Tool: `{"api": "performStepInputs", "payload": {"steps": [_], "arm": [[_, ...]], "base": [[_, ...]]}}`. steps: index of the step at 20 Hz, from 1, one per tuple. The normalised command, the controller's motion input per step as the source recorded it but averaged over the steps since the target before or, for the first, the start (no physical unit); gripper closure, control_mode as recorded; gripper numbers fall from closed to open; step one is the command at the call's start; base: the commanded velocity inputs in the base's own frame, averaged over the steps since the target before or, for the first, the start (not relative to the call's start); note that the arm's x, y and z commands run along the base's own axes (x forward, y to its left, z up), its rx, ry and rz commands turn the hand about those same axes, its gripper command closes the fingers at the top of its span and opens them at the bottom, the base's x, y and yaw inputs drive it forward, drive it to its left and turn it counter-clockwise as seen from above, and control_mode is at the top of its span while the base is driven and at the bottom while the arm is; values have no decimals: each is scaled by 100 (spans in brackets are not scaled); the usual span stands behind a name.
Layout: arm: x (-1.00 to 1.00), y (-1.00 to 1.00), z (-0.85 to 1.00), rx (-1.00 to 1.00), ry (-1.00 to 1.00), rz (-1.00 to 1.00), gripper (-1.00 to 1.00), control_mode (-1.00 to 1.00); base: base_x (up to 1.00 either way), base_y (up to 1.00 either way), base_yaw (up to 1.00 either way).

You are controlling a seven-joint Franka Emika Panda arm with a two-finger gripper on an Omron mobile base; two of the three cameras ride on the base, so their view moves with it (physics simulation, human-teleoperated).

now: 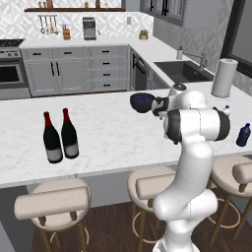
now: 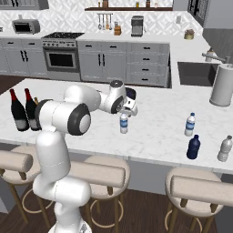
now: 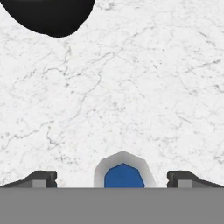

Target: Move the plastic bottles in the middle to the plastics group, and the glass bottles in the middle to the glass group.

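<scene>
Gripper (image 3: 112,179): jaws spread wide, holding nothing; pointed straight down at the counter (image 2: 154,123).
Fingertips (image 3: 41,178): one at 8 o'clock and one at 4 o'clock of the hand view, well clear of the cap on both sides.
Clear bottle (image 2: 124,123): upright on the counter directly under the gripper; the hand view looks down on its blue cap (image 3: 124,176), midway between the tips at 6 o'clock; whether the tips have reached the level of the cap cannot be told.
Bowl (image 1: 142,101): dark blue, round, on the counter just beyond the hand; dark edge at 11 o'clock in the hand view.
Far water bottle (image 2: 190,124): clear with blue cap and label band, upright, at 3 o'clock of the gripper in the right base view, well apart.
Blue bottle (image 2: 194,147): opaque dark blue, upright, near the front edge, at 6 o'clock of the far water bottle.
Pale bottle (image 2: 224,149): translucent, upright, at 3 o'clock of the blue bottle.
Wine bottles (image 1: 59,137): two, near-black with red foil, side by side at 9 o'clock in the left base view.
Paper towel roll (image 1: 224,78): upright beside the sink (image 1: 184,71).
</scene>
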Motion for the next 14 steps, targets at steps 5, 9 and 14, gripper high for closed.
{"api": "performStepInputs", "payload": {"steps": [5,9,14], "arm": [[0,0,0,0,0,0,100,-100],[0,0,0,0,0,0,100,-100],[0,0,0,0,0,0,100,-100]], "base": [[0,0,0],[0,0,0],[0,0,0]]}}
